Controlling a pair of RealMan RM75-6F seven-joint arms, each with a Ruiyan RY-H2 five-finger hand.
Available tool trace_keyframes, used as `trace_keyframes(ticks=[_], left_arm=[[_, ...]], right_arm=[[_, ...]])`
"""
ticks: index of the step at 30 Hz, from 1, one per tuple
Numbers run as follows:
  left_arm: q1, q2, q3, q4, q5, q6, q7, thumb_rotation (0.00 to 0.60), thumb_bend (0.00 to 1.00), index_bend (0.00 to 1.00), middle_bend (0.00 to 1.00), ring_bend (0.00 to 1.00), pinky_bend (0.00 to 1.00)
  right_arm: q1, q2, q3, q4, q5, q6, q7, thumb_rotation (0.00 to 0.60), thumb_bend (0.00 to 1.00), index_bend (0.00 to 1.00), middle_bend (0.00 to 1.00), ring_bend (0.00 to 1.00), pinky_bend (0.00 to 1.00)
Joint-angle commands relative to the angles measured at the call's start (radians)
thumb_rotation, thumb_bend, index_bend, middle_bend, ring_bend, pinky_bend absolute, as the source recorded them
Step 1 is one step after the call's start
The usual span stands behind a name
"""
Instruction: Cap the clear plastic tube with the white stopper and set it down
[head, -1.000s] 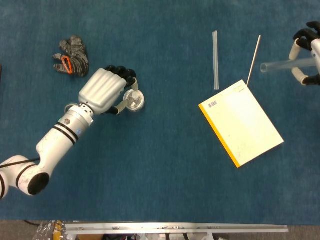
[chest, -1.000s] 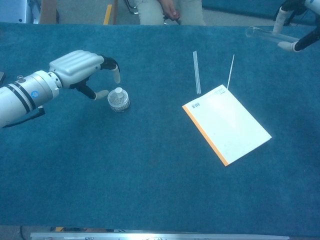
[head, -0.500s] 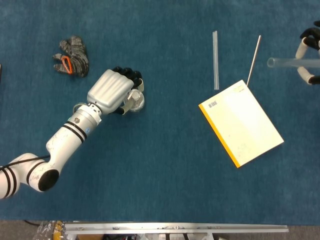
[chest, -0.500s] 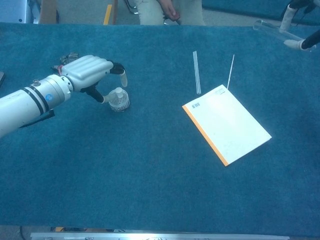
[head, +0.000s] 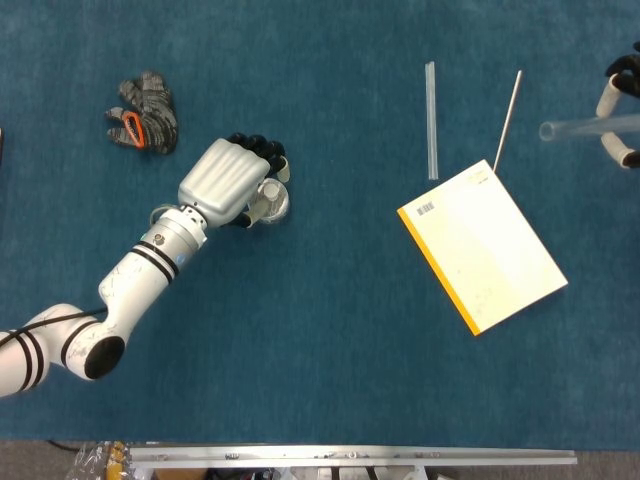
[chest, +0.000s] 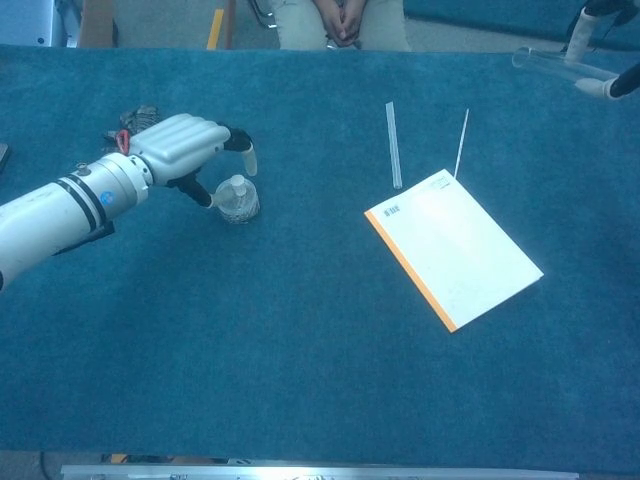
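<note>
Left hand (head: 232, 182) now settled beside white stopper (chest: 235, 198) at nine o'clock, fingers curling around, grasp unconfirmed. Right hand (head: 622, 112) grips clear plastic tube (head: 585, 127) at two o'clock, drifted rightward; capping pending.

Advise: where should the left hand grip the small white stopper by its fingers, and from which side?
Judging by the pictures, grip the small white stopper around its wider lower body, coming from the left side. It stands upright on the blue table with a narrow top, and the left hand reaches in from beside it with fingers on either side.
</note>
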Motion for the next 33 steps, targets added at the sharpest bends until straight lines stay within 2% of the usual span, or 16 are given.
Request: trace_keyframes(ticks=[1, 33], left_arm=[[-0.001, -0.004, 0.000, 0.005, -0.003, 0.001, -0.001, 0.600, 0.35, 0.38, 0.24, 0.20, 0.24], [-0.006, -0.019, 0.006, 0.023, -0.012, 0.013, -0.013, 0.600, 0.35, 0.45, 0.26, 0.20, 0.24]], right_arm=[[-0.001, 0.001, 0.000, 0.000, 0.000, 0.000, -0.001, 0.600, 0.28, 0.59, 0.31, 0.13, 0.24], [-0.011, 0.008, 0.006, -0.014, 0.013, 0.009, -0.022, 0.600, 0.28, 0.60, 0.31, 0.13, 0.24]])
